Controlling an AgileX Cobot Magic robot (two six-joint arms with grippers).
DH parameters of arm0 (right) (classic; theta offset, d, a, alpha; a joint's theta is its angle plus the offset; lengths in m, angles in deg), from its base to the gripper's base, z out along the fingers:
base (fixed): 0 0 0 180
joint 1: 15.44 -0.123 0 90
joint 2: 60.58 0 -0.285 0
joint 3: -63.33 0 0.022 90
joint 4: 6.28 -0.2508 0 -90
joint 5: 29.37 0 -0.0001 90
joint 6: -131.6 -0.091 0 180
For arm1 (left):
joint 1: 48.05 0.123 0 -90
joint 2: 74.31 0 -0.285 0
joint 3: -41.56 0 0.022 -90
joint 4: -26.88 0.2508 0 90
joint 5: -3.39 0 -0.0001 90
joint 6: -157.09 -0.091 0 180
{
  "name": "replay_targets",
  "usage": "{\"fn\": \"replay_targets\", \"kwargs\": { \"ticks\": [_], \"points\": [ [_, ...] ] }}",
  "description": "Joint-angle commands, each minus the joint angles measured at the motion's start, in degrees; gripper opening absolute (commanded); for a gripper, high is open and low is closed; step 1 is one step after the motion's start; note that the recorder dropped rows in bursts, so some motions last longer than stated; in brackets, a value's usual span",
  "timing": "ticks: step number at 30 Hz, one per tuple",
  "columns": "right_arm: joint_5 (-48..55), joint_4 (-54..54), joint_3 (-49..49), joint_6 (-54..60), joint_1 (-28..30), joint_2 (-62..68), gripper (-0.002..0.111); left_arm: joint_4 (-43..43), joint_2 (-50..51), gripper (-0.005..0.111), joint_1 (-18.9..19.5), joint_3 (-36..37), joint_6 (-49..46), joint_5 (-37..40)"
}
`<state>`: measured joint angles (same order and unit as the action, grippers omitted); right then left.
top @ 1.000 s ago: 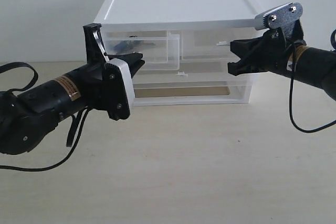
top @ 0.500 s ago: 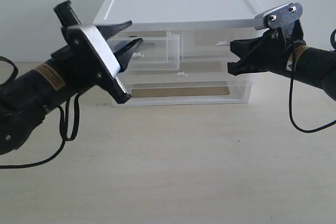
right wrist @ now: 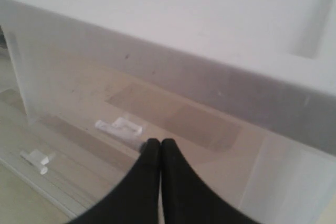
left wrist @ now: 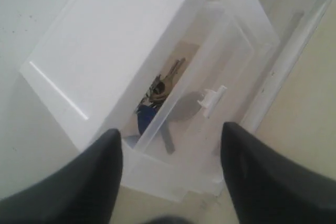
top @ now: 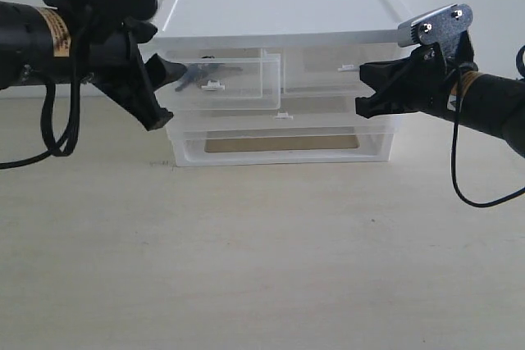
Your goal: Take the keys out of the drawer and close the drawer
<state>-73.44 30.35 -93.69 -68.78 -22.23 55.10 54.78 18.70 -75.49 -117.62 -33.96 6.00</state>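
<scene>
Upper left of exterior view, left gripper [top: 168, 94] hangs half open over the pulled-out drawer [left wrist: 223, 45]; keys [left wrist: 157, 94] lie inside, ungrasped. Reach step. Next: descend, straddle keys, pinch. Right gripper [right wrist: 160, 148], fingertips pressed together, idles mid-right.

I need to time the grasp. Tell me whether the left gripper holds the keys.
No: the keys lie inside the open drawer, and the left gripper hangs open and empty above it.
</scene>
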Motion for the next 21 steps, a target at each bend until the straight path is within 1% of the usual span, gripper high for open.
{"fn": "replay_targets", "kwargs": {
  "ticks": [1, 2, 4, 7, 9, 11, 12, 13, 15, 17, 19, 21],
  "points": [
    [2.53, -8.83, -1.90, -0.75, 1.00, 0.17, 0.000, -3.60, 1.39, 0.052, -0.80, -2.31, 0.38, 0.47],
    [2.53, -8.83, -1.90, -0.75, 1.00, 0.17, 0.000, -5.22, 1.75, 0.051, -0.80, -3.70, 0.38, 1.49],
    [2.64, -8.83, -1.90, -0.74, 1.00, 0.17, 0.000, -8.82, 2.59, 0.049, -0.80, -7.53, 0.38, 6.03],
    [3.16, -8.83, -1.90, -0.97, 1.00, 0.17, 0.000, -14.49, 4.33, 0.045, -1.13, -15.51, -2.44, 16.98],
    [3.37, -8.83, -1.90, -1.09, 1.00, 0.17, 0.000, -21.84, 6.21, 0.043, -1.13, -21.16, -10.02, 26.42],
    [3.37, -8.83, -1.90, -1.31, 1.00, 0.17, 0.000, -31.81, 8.54, 0.042, -1.13, -27.38, -20.60, 37.46],
    [3.37, -8.83, -1.90, -1.59, 1.00, 0.17, 0.000, -35.72, 9.49, 0.042, -1.13, -29.92, -25.50, 41.33],
    [3.37, -8.83, -1.90, -1.72, 1.00, 0.17, 0.000, -37.88, 10.55, 0.042, -1.13, -31.89, -29.57, 44.86],
    [3.54, -8.83, -1.90, -1.71, 1.00, 0.17, 0.000, -39.93, 12.28, 0.042, -1.13, -33.92, -35.25, 47.20],
    [3.89, -8.83, -1.90, -1.85, 1.00, 0.17, 0.000, -39.68, 13.36, 0.042, -1.13, -34.09, -40.31, 46.62],
    [3.99, -8.83, -1.90, -2.15, 1.00, 0.17, 0.000, -38.20, 14.70, 0.042, -1.13, -34.09, -48.63, 46.53],
    [3.99, -8.83, -1.90, -2.15, 1.00, 0.17, 0.000, -37.23, 15.91, 0.042, -1.13, -34.09, -54.90, 44.98]
  ]
}}
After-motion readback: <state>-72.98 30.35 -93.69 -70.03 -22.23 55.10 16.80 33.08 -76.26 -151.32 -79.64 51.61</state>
